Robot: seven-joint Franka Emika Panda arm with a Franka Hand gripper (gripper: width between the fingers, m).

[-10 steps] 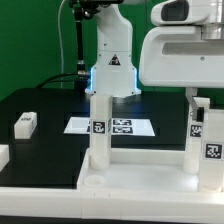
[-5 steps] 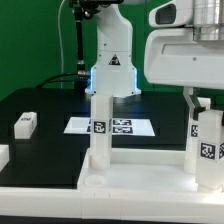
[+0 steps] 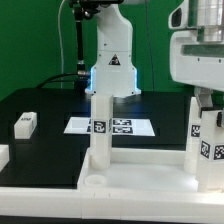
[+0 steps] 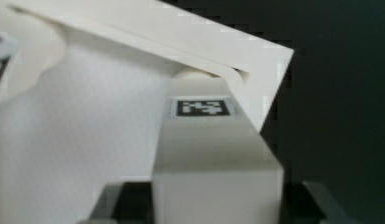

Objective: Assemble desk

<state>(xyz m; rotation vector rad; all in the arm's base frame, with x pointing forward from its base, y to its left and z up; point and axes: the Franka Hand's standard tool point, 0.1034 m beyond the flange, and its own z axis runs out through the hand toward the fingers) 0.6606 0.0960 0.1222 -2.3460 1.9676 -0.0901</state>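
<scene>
Clamping the near right leg (image 3: 213, 150) upright in the gripper (image 3: 206, 100), at the exterior view's right, with jaws part-way closed and pressed against 2 opposite sides of it. From the wrist view, showing that leg running straight out between 2 dark fingers (image 4: 127, 200), with a small black-and-white tag (image 4: 203, 107) on the face toward the camera. Standing at the near right corner of the desk panel (image 3: 140, 175); cannot tell whether seated in its socket there.

Lying flat at the near edge of the black table (image 3: 50, 150), that panel: white plastic, rectangular, rim turned up, with 1 round socket (image 3: 90, 182) open at the near left corner. Carrying 2 more uprights, the far left leg (image 3: 99, 125) and the far right leg (image 3: 196, 125), both white, square in section, each with a square tag about halfway up.

Resting on the table at the exterior view's left, well apart from the panel: 1 loose white part (image 3: 25, 123) with a tag on its top, and another white piece (image 3: 3, 155) cut by the picture edge. Lying flat beyond the panel: the marker board (image 3: 80, 126). Standing farther back, before a green backdrop (image 3: 30, 40): the robot's white base (image 3: 110, 60).
</scene>
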